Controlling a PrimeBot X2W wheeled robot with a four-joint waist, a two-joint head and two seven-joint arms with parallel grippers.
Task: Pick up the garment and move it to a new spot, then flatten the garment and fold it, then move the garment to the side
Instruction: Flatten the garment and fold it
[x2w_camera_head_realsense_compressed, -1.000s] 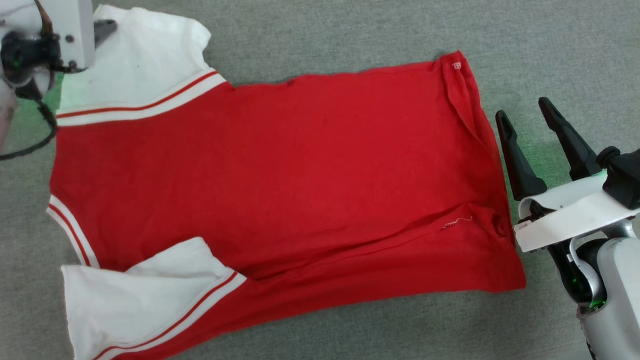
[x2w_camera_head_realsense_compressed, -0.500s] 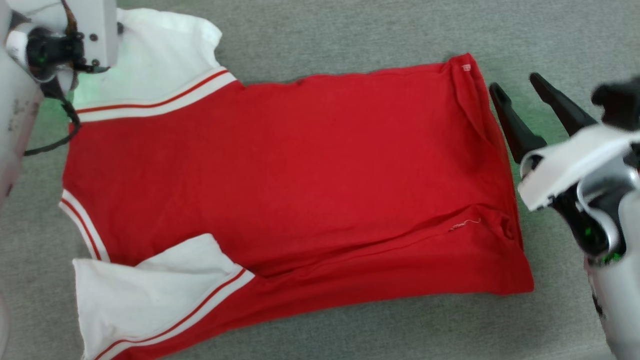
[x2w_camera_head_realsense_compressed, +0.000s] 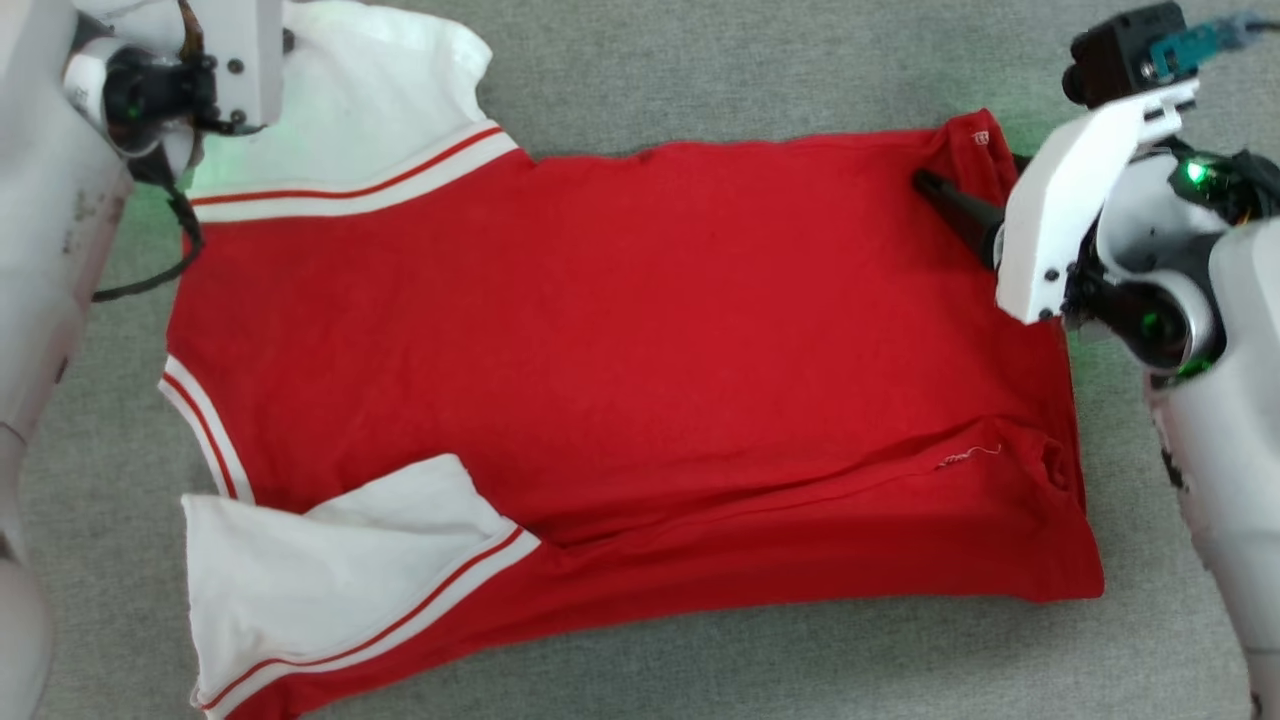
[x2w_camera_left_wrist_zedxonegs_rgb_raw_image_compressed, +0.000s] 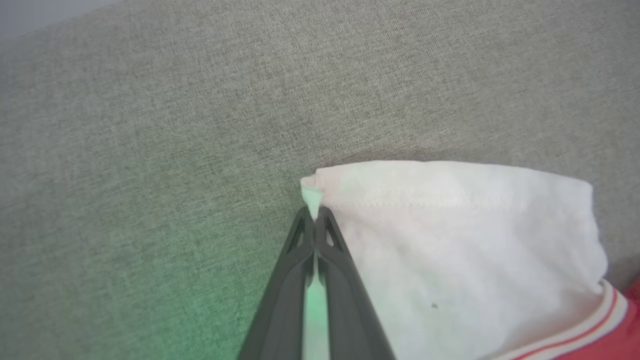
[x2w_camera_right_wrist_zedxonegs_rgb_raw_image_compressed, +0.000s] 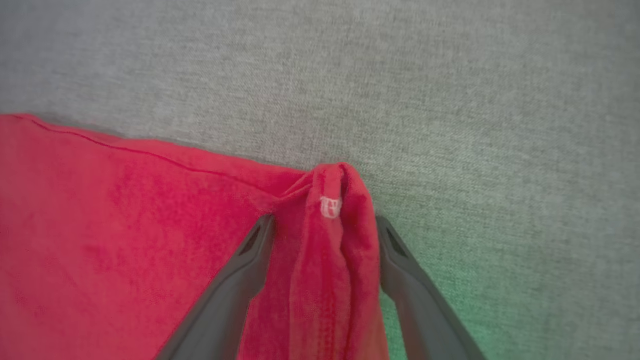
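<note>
Shirt: the shirt (x2w_camera_head_realsense_compressed: 620, 340) lay spread almost flat on the grey cloth surface (x2w_camera_head_realsense_compressed: 760, 70). The near sleeve (x2w_camera_head_realsense_compressed: 330, 560) was turned partly onto the red body, and a long crease ran along the near side.
Heading: its long axis ran straight across my head view. The sleeves and shoulders pointed to the robot's left and the hem to its right.
What changed: a moment earlier the right gripper (x2w_camera_right_wrist_zedxonegs_rgb_raw_image_compressed: 324, 220) had stood on bare surface just off the hem, fingers pointing away from me. It had since swung over the far hem corner (x2w_camera_right_wrist_zedxonegs_rgb_raw_image_compressed: 345, 185).
Right gripper: its fingers were spread, one on each side of a bunched fold carrying a small white tag (x2w_camera_right_wrist_zedxonegs_rgb_raw_image_compressed: 330, 206). They had not yet closed on it.
Left gripper: the left gripper (x2w_camera_left_wrist_zedxonegs_rgb_raw_image_compressed: 315, 220) was pressed together on the edge of the far sleeve (x2w_camera_head_realsense_compressed: 380, 90), with a nib of white cloth poking past the tips. It was at that sleeve in the earlier pictures too.
Camera: the head view had shifted, so I put the shirt's drift across the picture down to the camera, not the cloth.
Meaning: I judged flattening to be nearly done. Once the right side pinched, both far corners would be held, ready for a tensioning pull or the first fold toward the near edge.
</note>
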